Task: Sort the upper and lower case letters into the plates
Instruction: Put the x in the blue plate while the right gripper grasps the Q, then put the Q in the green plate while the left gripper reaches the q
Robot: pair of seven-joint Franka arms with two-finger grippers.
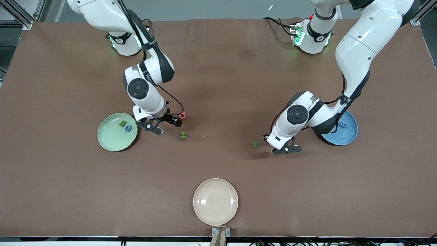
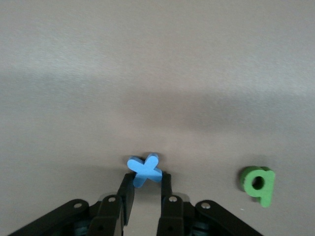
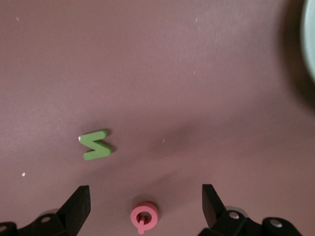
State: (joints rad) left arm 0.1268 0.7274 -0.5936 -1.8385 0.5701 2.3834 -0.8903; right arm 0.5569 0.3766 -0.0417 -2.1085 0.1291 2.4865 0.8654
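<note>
the left gripper (image 2: 146,189) is low at the table near the blue plate (image 1: 350,136), its fingers clamped on a blue x (image 2: 144,169); a green q (image 2: 258,184) lies on the cloth just beside it, toward the right arm's end. the right gripper (image 3: 143,201) hangs with jaws wide apart beside the green plate (image 1: 109,141), and the pink q (image 3: 143,217) lies on the table between its fingers, untouched. a green n (image 3: 96,144) lies near, nearer the front camera. the green plate holds a green b (image 1: 122,123) and a blue c (image 1: 128,128); the blue plate holds a blue letter (image 1: 342,125). the beige plate (image 1: 215,201) sits nearest the camera.
</note>
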